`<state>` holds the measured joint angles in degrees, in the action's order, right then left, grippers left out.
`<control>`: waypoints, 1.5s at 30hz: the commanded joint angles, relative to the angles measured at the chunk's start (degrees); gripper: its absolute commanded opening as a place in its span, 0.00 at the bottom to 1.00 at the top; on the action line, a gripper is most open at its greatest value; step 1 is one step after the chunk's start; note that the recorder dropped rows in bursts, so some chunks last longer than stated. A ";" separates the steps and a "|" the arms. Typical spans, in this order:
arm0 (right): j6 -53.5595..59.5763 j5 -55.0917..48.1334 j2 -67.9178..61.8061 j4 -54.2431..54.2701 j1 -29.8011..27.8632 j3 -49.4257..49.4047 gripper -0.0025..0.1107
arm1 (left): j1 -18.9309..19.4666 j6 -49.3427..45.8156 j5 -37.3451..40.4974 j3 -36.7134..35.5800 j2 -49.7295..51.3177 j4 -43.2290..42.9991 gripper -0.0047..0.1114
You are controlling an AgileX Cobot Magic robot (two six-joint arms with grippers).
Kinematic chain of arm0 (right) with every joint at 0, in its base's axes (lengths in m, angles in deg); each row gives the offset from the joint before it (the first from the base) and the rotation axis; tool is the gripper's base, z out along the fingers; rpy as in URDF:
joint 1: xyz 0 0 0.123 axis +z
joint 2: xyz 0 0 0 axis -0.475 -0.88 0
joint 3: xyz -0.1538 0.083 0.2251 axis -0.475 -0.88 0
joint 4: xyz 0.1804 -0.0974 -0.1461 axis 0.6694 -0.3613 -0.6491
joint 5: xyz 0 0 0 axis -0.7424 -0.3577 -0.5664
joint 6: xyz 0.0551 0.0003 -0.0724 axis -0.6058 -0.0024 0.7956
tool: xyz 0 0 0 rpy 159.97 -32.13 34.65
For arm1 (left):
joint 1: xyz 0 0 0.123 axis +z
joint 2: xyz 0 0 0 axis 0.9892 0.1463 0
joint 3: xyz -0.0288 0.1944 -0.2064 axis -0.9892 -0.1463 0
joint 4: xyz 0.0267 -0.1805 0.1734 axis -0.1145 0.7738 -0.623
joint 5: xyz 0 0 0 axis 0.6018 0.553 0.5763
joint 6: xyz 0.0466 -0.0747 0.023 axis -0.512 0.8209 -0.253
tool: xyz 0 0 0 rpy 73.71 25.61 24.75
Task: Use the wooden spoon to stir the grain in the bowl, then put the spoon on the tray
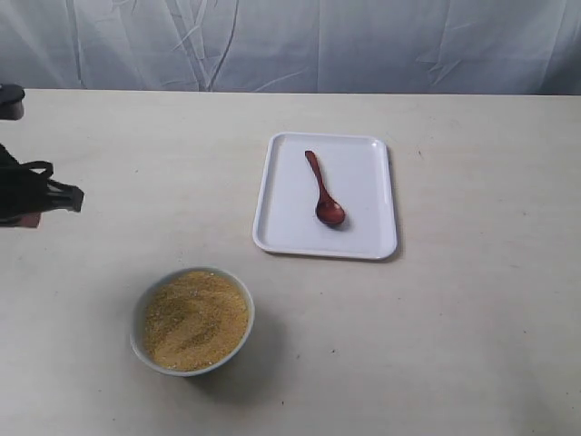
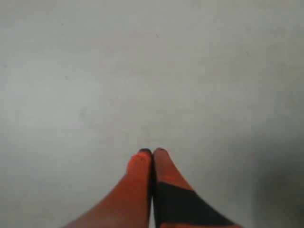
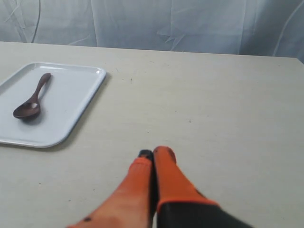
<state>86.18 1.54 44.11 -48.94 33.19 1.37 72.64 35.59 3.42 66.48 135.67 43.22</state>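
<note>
The dark reddish-brown wooden spoon [image 1: 324, 192] lies on the white tray [image 1: 363, 238], bowl end toward the front; the right wrist view shows the same spoon [image 3: 31, 97] on the same tray [image 3: 71, 109]. Front left stands the small white bowl [image 1: 138, 320], filled with yellow grain [image 1: 194, 318]. My left gripper [image 2: 152, 151] is shut with nothing in it, above bare table; part of that arm [image 1: 36, 193] shows at the exterior view's left edge. My right gripper [image 3: 156, 152] is also shut and empty, away from the tray, and is out of the exterior view.
A pale beige table [image 1: 472, 300] carries everything. A grey-white cloth backdrop [image 1: 363, 41] hangs behind its far edge.
</note>
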 commanded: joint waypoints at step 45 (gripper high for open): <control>0.02 0.74 0.27 0.01 -0.39 -0.28 0.03 | 6.77 -9.75 -15.55 -24.09 -81.48 3.58 0.04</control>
<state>86.18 1.54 44.11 -48.94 33.19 1.37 79.28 25.79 -5.11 48.76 55.82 47.14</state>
